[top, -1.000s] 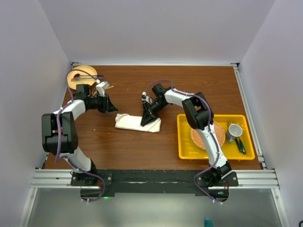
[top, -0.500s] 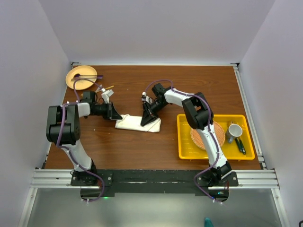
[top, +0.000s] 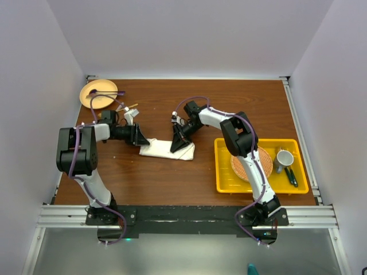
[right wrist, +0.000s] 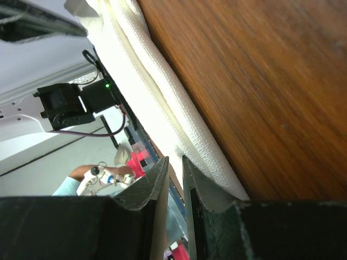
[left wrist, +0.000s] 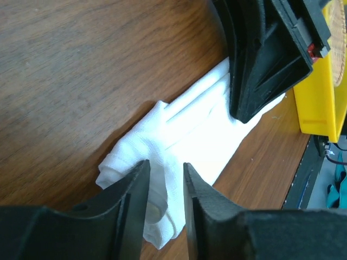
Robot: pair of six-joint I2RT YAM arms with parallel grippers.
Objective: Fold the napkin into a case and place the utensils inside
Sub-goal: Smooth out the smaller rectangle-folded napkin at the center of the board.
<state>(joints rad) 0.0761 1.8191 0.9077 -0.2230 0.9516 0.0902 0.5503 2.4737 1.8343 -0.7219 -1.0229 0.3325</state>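
Note:
The cream-white napkin [top: 159,150] lies mid-table, folded into a narrow strip. My left gripper [top: 141,141] is low at its left end. In the left wrist view the gripper [left wrist: 165,165] is open, its fingers straddling the rumpled end of the napkin [left wrist: 200,124]. A dull golden round shape [left wrist: 149,213] shows at the top right of that view. My right gripper [top: 179,146] points down on the strip's right part. In its own view the gripper [right wrist: 174,160] is nearly closed, with the napkin's [right wrist: 162,103] edge running in between the tips. A thin gold sliver [top: 133,106] shows by the left wrist.
A tan plate [top: 92,97] with a purple utensil [top: 106,93] sits at the back left corner. At the right, a yellow tray [top: 226,186] holds a woven orange mat [top: 259,166], a mug [top: 284,157] and green-handled utensils [top: 291,176].
My left gripper moved down and slightly to the right at the napkin's left end. The right arm and the napkin stayed put.

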